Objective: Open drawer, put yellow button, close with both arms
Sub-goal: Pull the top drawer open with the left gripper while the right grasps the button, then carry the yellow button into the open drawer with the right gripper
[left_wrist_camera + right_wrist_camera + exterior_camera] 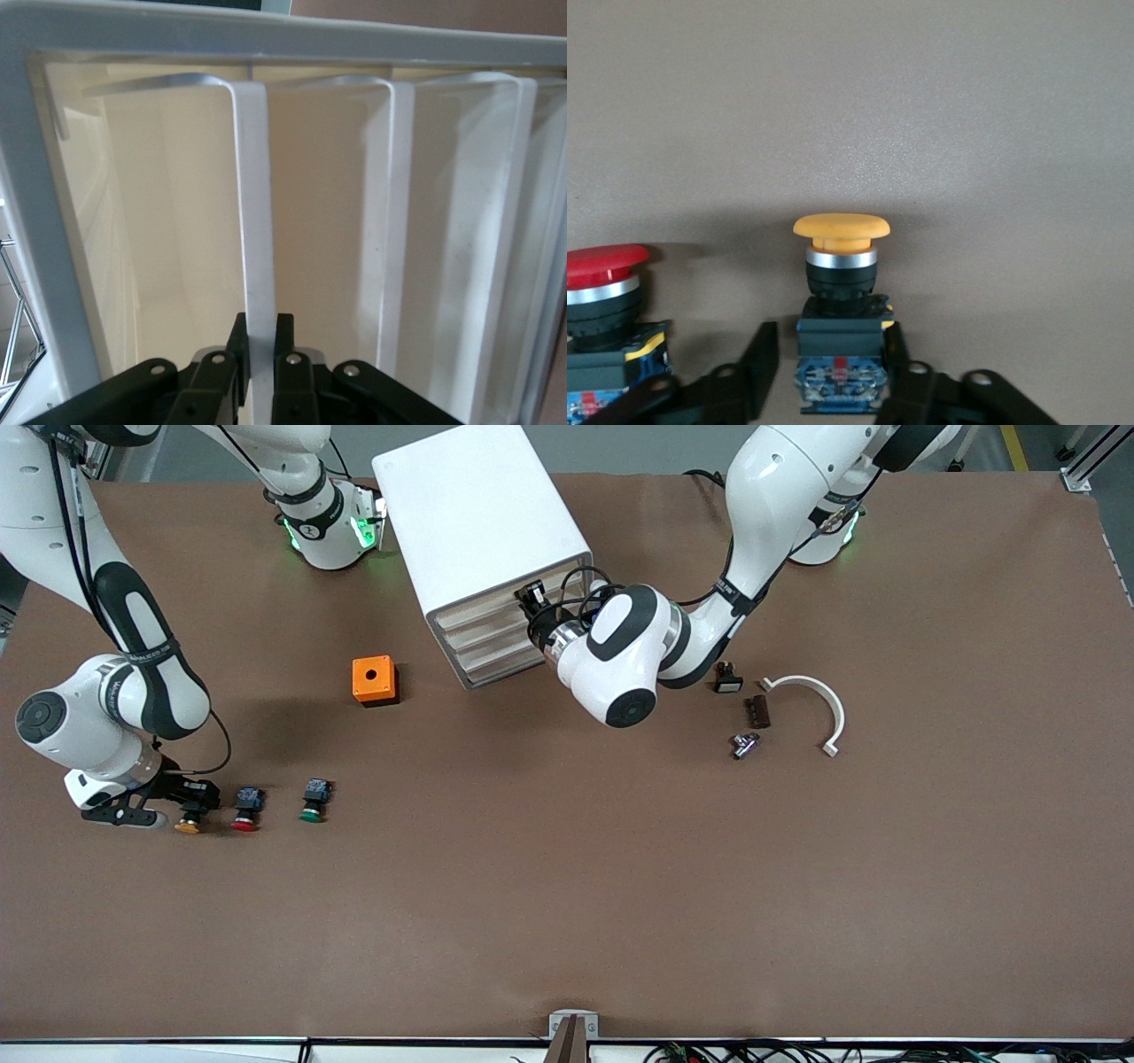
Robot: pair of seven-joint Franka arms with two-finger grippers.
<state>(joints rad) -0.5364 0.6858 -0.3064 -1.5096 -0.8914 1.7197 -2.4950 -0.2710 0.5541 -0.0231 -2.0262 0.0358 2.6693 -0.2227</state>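
The white cabinet (478,522) stands toward the arms' bases near the middle of the table, with all its drawers pushed in. My left gripper (534,598) is at the front of the top drawer (483,607). In the left wrist view the left gripper (259,345) is shut on that drawer's white handle lip (257,221). The yellow button (187,826) stands on the table at the right arm's end. My right gripper (190,802) is low around it. In the right wrist view the right gripper (830,332) straddles the yellow button (840,266); one finger touches its body, the other stands a little apart.
A red button (246,810) and a green button (314,801) stand in a row beside the yellow one. An orange box (375,679) lies beside the cabinet. Small dark parts (756,710) and a white curved clamp (819,700) lie toward the left arm's end.
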